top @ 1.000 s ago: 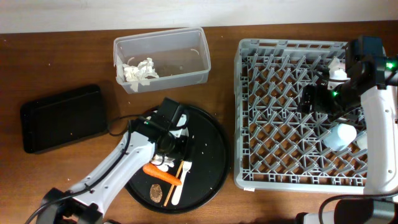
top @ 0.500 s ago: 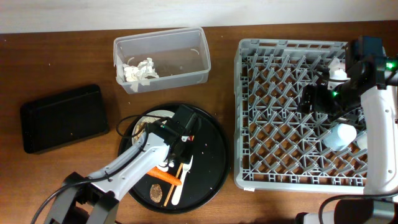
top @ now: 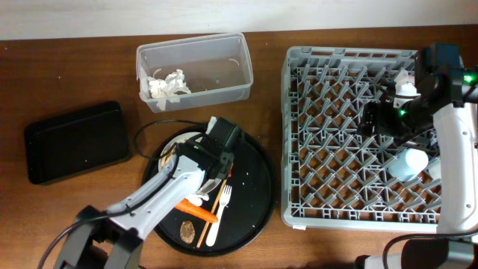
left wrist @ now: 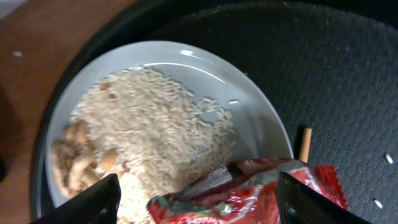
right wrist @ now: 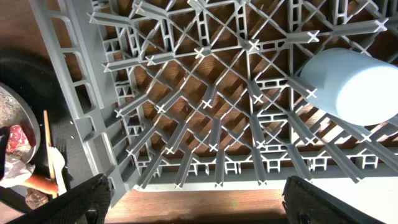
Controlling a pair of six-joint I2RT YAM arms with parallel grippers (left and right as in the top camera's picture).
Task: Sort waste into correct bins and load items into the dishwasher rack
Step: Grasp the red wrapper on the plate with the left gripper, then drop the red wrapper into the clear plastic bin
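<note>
Overhead, a brown wooden table (top: 75,75) meets a pale wall (top: 224,11) along the top edge. Upper left, the clear tub (top: 224,82) holds crumpled napkins (top: 166,84). At centre, on the round black tray (top: 254,187), my left gripper (left wrist: 196,196) has its jaws wide either side of the red wrapper (left wrist: 249,193), which lies at the edge of the plate (left wrist: 249,99) of rice (left wrist: 155,130). At right, my right gripper (right wrist: 196,199) hangs wide open over the grey dishwasher rack (top: 336,149), which holds a pale blue cup (right wrist: 351,84).

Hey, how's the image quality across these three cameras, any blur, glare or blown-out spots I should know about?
Left wrist: the red wrapper nearest the lens is soft, the rice sharper, with a small glint on the plate rim. Right wrist: the rack is crisp, the pale blue cup brightly lit but not blown out. Overhead: even light, soft shadows, no obvious blur.
</note>
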